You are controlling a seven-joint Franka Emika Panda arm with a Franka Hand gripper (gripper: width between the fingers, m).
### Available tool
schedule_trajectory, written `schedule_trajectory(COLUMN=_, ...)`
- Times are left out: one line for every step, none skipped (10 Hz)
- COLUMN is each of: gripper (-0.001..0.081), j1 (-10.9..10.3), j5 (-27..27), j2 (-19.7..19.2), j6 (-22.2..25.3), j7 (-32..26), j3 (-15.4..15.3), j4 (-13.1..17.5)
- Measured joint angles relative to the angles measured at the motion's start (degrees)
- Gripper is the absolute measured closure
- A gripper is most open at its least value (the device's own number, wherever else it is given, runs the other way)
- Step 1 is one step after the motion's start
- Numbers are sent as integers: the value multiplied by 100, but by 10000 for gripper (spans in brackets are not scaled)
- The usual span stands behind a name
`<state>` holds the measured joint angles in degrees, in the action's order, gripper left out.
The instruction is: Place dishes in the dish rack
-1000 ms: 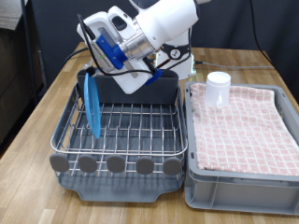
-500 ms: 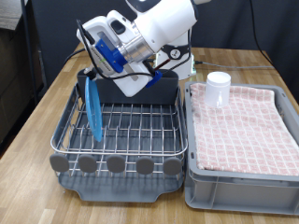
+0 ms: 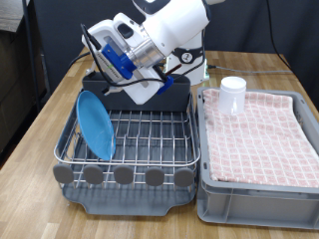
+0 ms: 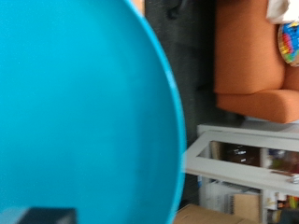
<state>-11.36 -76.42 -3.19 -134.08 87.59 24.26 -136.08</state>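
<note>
The light-blue plate (image 3: 95, 123) stands in the silver wire dish rack (image 3: 150, 134) at the exterior view's left, leaning over with its face showing. It fills most of the wrist view (image 4: 84, 103). My gripper (image 3: 99, 79) hangs just above the plate's top edge, open, with nothing between its fingers. One dark fingertip (image 4: 37, 216) shows in the wrist view. The white mug (image 3: 232, 95) stands on the pink checked towel at the far corner of the grey crate. The wooden spoon is out of view.
The grey crate (image 3: 254, 194) lined with the pink checked towel (image 3: 259, 134) sits against the rack on the exterior view's right. The tall grey caddy (image 3: 164, 97) stands at the rack's far side under the arm. Round grey tabs (image 3: 125, 175) line the rack's front.
The plate stood edge-on and upright under the gripper; now it has tipped over and leans in the rack, free of the fingers. The arm has barely moved.
</note>
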Motion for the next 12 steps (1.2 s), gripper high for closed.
schedule_trajectory(gripper=340, j1=0, j5=436, j2=6, j6=-109, j7=-351, j3=15, j4=15)
schedule_trajectory(gripper=174, j1=1, j5=871, j2=29, j6=-209, j7=-740, j3=39, j4=26)
schedule_trajectory(gripper=174, j1=1, j5=1218, j2=77, j6=-243, j7=-1055, j3=61, j4=33)
schedule_trajectory(gripper=52, j1=1, j5=1556, j2=151, j6=-297, j7=-1362, j3=84, j4=35)
schedule_trajectory(gripper=52, j1=2, j5=1896, j2=238, j6=-432, j7=-1694, j3=130, j4=33)
schedule_trajectory(gripper=12, j1=3, j5=2217, j2=334, j6=-651, j7=-2023, j3=202, j4=22)
schedule_trajectory(gripper=6, j1=5, j5=2526, j2=431, j6=-855, j7=-2338, j3=288, j4=3)
schedule_trajectory(gripper=6, j1=6, j5=2861, j2=538, j6=-1043, j7=-2699, j3=375, j4=-23)
schedule_trajectory(gripper=4, j1=6, j5=3197, j2=664, j6=-1087, j7=-3055, j3=441, j4=-39)
schedule_trajectory(gripper=4, j1=5, j5=3423, j2=812, j6=-959, j7=-3345, j3=463, j4=-43)
schedule_trajectory(gripper=4, j1=-6, j5=3562, j2=959, j6=-802, j7=-3533, j3=456, j4=-82)
schedule_trajectory(gripper=4, j1=-5, j5=3523, j2=945, j6=-813, j7=-3500, j3=456, j4=-81)
